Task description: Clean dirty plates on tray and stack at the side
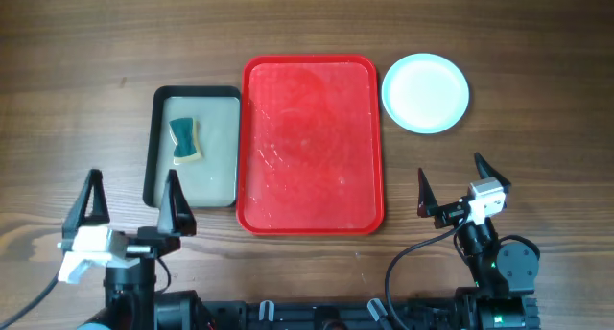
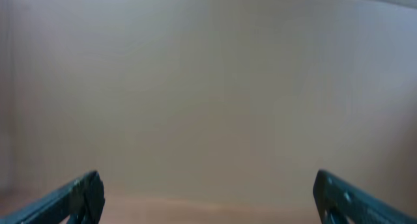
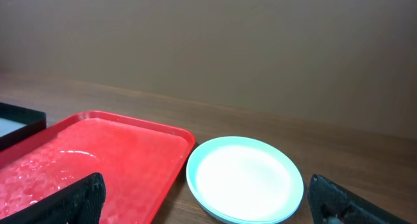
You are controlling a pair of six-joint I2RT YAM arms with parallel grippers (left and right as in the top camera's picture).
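left gripper [image 1: 132, 175], right gripper [image 1: 449, 165] spread | sponge [image 1: 186, 141] in basin [image 1: 150, 157] | plates [image 1: 425, 92] apparently stacked

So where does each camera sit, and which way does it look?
Overhead: above the table, looking straight down at the tray, plates and basin; both arms' fingers show below.
Left wrist: on the left arm, facing a blank surface; its open fingers frame the bottom.
Right wrist: on the right arm, looking low across the table; its open fingers show.
Shared: overhead and right wrist both see tray and plates.
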